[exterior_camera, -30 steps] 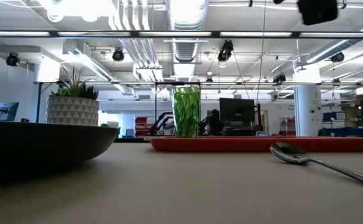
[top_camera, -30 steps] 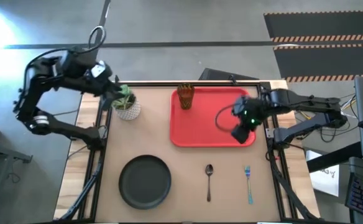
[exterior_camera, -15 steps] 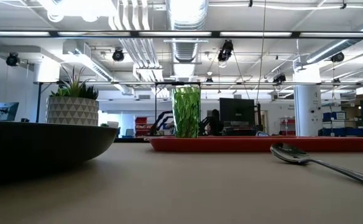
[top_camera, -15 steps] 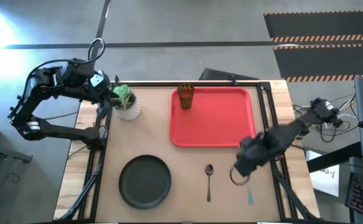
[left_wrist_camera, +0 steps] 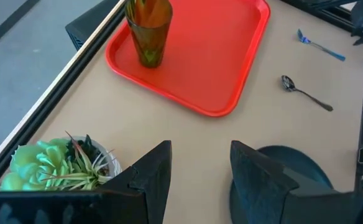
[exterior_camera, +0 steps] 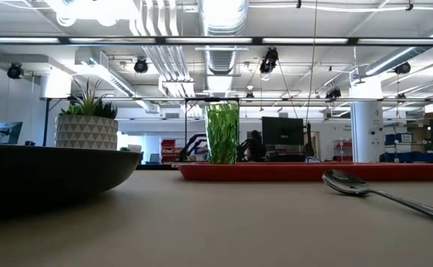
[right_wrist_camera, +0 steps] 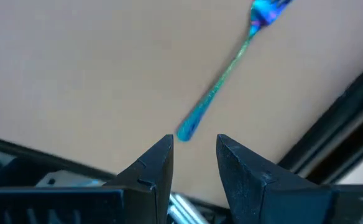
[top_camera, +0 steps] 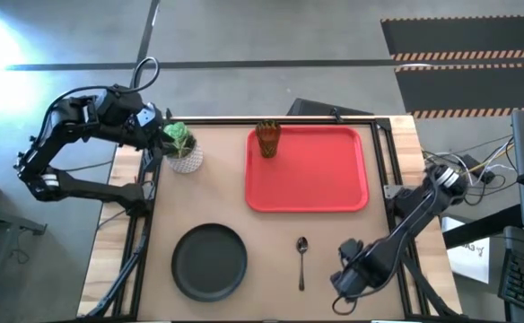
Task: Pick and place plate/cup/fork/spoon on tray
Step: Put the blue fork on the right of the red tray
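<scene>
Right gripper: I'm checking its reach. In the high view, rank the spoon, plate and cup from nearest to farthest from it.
From the right gripper, at the table's near right edge:
1. Spoon, just to its left.
2. Plate, farther left.
3. Cup, in the tray's far left corner.

Glossy red plastic tray (top_camera: 308, 170), translucent cup (top_camera: 267, 139), shiny metal spoon (top_camera: 301, 260), matt plate (top_camera: 209, 262)

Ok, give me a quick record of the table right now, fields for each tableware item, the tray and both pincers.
tray: far side of table, holds only the cup
cup: upright, tray's far left corner
plate: on table, near left
spoon: on table, right of plate
fork: on table, ungrasped
right pincer: open, above fork's handle end
left pincer: open, by the potted plant
</scene>
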### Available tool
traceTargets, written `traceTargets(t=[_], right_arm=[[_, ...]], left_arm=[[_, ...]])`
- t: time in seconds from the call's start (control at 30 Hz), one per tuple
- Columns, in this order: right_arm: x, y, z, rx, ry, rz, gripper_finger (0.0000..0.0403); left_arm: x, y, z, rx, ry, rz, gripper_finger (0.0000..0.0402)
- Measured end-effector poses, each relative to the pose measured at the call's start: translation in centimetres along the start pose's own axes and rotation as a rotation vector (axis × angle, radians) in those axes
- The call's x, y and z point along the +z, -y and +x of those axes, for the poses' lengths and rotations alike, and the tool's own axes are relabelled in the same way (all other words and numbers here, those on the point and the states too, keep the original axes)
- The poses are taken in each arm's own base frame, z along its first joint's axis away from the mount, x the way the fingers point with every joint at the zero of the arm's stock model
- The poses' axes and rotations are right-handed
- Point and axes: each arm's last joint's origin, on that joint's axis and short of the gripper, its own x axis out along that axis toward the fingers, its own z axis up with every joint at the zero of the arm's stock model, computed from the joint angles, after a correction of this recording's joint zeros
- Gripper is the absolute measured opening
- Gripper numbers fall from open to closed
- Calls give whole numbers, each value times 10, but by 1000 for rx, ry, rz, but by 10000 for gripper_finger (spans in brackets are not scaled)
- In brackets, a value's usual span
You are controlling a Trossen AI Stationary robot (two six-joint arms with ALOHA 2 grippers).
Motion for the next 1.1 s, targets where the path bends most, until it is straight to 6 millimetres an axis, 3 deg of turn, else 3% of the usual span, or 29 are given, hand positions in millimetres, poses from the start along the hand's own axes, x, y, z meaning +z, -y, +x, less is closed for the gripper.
traceTargets(t=[0.17, 0.3, 0.47, 0.63, 1.1], right_arm=[[1, 1, 14, -51, 16, -13, 112], [7, 21, 12, -40, 25, 19, 112], [17, 47, 12, 127, 89, 66, 112], [26, 65, 33, 239, 76, 107, 112], [21, 71, 54, 197, 16, 138, 112]], left_arm=[[1, 1, 2, -33, -11, 4, 147], [1, 1, 3, -41, -16, 2, 147], [0, 1, 2, -45, -13, 1, 147], [0, 1, 1, -45, -12, -4, 147], [1, 1, 3, -45, -17, -5, 147]])
